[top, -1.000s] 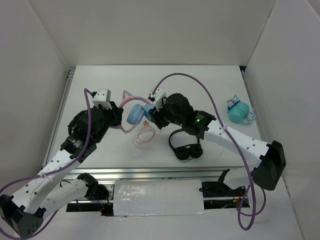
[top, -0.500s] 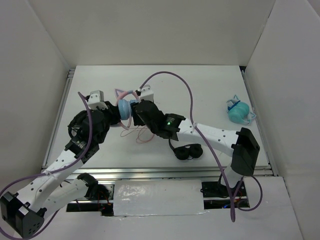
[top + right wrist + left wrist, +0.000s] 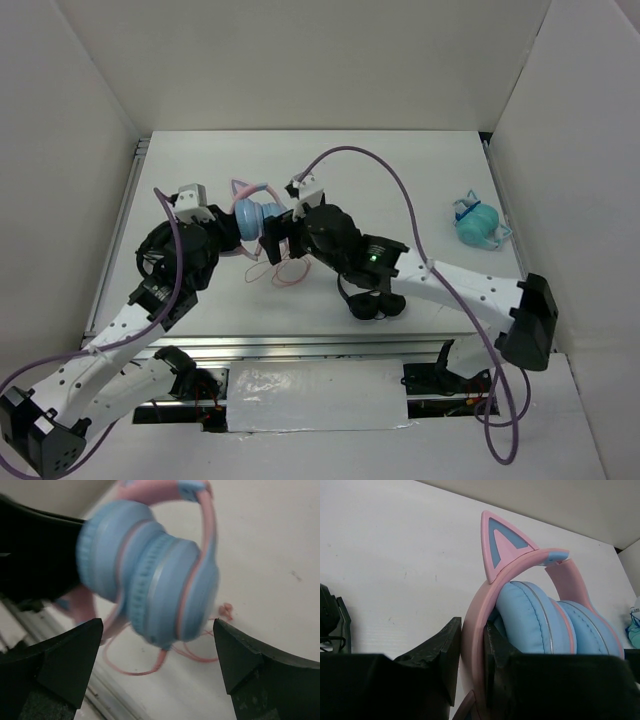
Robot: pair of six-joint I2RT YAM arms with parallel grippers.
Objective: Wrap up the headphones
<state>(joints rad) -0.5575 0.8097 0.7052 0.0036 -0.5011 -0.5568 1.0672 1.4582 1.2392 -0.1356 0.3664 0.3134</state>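
The light blue headphones [image 3: 250,215] with pink headband and cat ears are held up over the table's middle left. My left gripper [image 3: 229,236] is shut on the pink headband [image 3: 472,645], one finger on each side, below a cat ear [image 3: 500,542]. The blue ear cups [image 3: 545,625] lie to the right of the jaws. My right gripper [image 3: 273,240] is open just right of the cups. In the right wrist view the open gripper [image 3: 156,630] faces the two cups [image 3: 150,570] without touching them. The thin pink cable [image 3: 150,666] hangs from a cup and lies looped on the table [image 3: 287,271].
Plain black headphones [image 3: 372,301] lie under my right forearm near the front edge. A teal-green pair [image 3: 478,225] sits at the far right by the wall. White walls enclose the table on three sides. A metal rail [image 3: 330,345] runs along the front.
My left gripper has kept hold of the headphones and barely moved. My right gripper moved left, then eased slightly back; it stays open beside the cups.
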